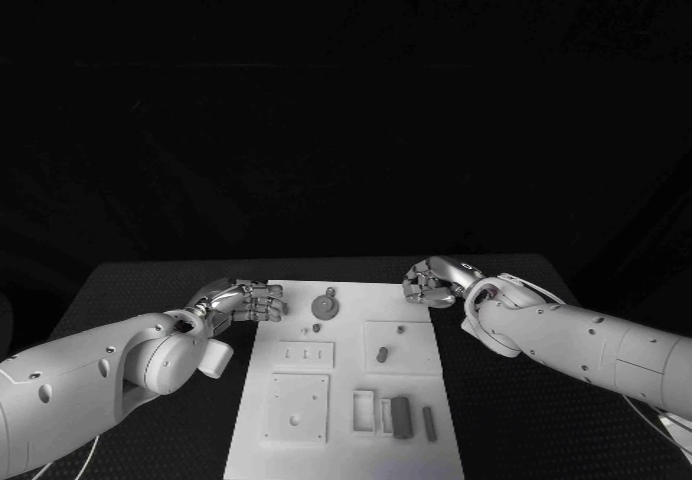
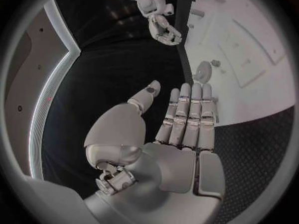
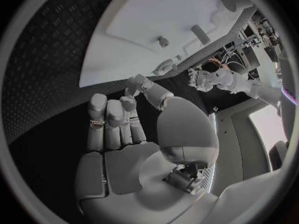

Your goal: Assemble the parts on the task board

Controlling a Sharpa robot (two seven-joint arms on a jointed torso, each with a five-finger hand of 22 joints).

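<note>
The left hand is hovering at the left edge of the white board, fingers straight and side by side, thumb apart, holding nothing. The right hand is hanging over the board's far right corner, fingers loosely curled, empty. A round part is lying on the board between them.

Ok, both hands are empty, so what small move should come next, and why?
Probably lower the left hand toward the round grey part lying loose on the white task board. It is the nearest piece, and the right hand holds nothing either.
</note>
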